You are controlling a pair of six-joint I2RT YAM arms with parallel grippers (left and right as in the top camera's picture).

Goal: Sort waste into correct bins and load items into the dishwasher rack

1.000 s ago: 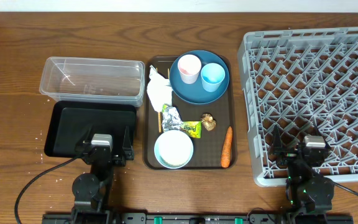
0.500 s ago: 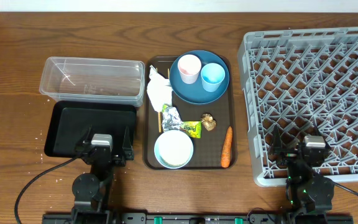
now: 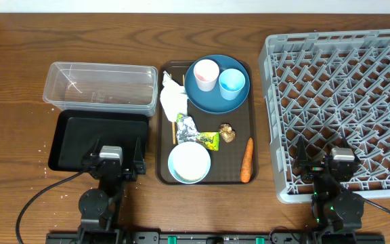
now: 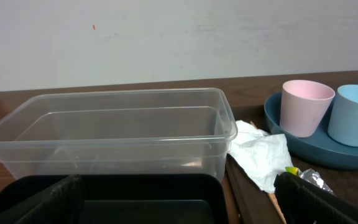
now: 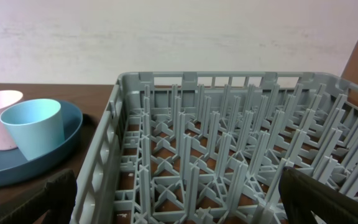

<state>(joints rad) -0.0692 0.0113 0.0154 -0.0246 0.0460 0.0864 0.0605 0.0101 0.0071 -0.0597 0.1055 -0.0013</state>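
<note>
Wide open and empty, the left gripper (image 3: 113, 153) hangs over the near edge of the shallow black rectangular tray (image 3: 76, 142); the right gripper (image 3: 328, 156), equally wide and empty, hangs over the near part of the large grey lattice dishwasher rack (image 3: 344, 81). Between them, the brown serving tray (image 3: 225, 169) holds the round dark-blue plate (image 3: 208, 100), crumpled white tissue (image 3: 172, 102) and orange carrot (image 3: 247, 160).
</note>
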